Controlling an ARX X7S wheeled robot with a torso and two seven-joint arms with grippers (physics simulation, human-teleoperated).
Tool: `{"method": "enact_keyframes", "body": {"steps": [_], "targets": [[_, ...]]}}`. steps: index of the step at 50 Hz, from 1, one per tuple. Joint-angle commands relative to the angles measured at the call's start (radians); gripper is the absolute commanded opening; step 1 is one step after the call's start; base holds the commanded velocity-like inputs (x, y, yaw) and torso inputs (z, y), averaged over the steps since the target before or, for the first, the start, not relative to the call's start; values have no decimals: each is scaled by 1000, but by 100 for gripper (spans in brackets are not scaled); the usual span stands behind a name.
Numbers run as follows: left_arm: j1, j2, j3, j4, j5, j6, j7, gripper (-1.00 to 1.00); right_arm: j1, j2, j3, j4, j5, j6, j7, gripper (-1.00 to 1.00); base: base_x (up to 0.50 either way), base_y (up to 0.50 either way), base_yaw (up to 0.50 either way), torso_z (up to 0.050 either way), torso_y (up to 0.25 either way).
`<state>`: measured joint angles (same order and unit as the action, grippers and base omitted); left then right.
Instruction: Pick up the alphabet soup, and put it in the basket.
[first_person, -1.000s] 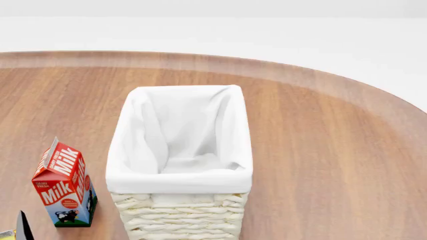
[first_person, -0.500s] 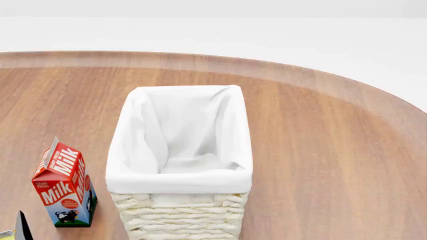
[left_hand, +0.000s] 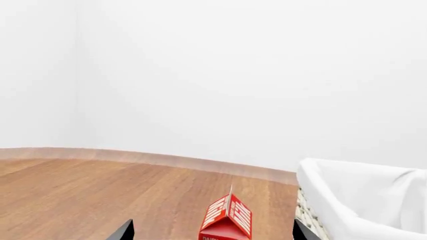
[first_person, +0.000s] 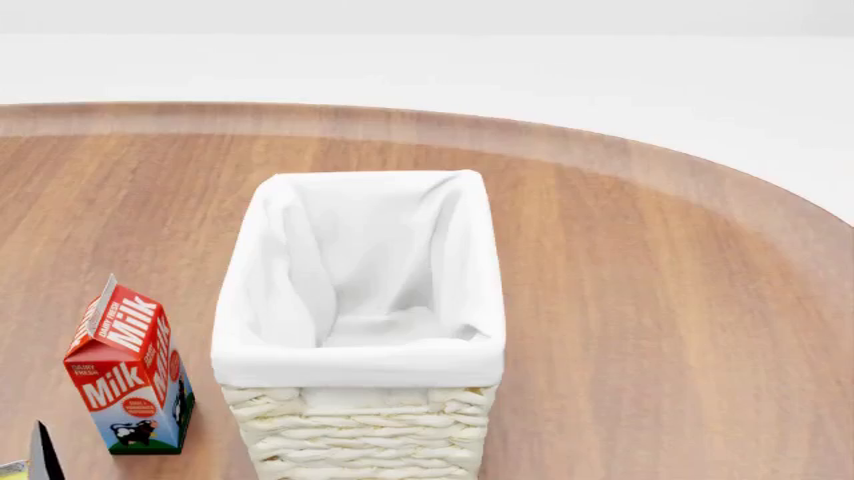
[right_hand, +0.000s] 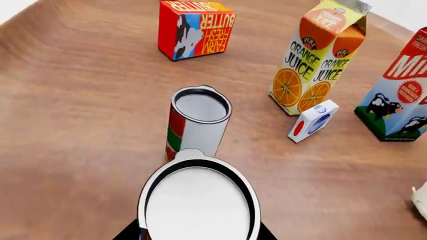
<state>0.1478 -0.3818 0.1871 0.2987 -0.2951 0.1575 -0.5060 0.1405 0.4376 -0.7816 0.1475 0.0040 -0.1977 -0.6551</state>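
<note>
Standing on the bench (first_person: 667, 300), left to right: milk carton (first_person: 130, 375), then the empty basket (first_person: 360, 425). The alphabet soup (right_hand: 198, 207) sits right under the right gripper, whose jaw state I cannot tell; the left gripper (left_hand: 210, 234) is spread open. Rigid, smooth can, probably fairly light: squeeze mid-wall.

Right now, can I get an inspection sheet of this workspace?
Surface: wooden table, curved edge.
Job's things: basket upright, no can seen inside; likely the alphabet soup, only its silver lid showing.
Clutter: red-green can, butter box, orange juice, milk carton, small white box.
End effectors: left end effector open, holding nothing; right end effector flanks the lidded can, grip unclear.
Cables: nothing seen.
Surroundings: white wall.
</note>
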Motion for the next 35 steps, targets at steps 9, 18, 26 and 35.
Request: {"method": "enact_keyframes", "body": {"steps": [9, 18, 26, 35], "targets": [[-1, -3, 4, 6, 0, -4, -7, 100, -81, 104, 41, -238, 15, -40, 42, -100, 0, 0, 0, 0, 0], [-1, -5, 4, 8, -2, -6, -10, 100, -95, 124, 56, -280, 42, -60, 50, -100, 0, 0, 0, 0, 0], [1, -6, 4, 7, -2, -2, -11, 100, -121, 149, 91, -338, 148, -124, 49, -100, 0, 0, 0, 0, 0], [-2, -6, 7, 2, -2, -1, -11, 100, -148, 181, 109, -381, 174, -167, 58, -100, 0, 0, 0, 0, 0]]}}
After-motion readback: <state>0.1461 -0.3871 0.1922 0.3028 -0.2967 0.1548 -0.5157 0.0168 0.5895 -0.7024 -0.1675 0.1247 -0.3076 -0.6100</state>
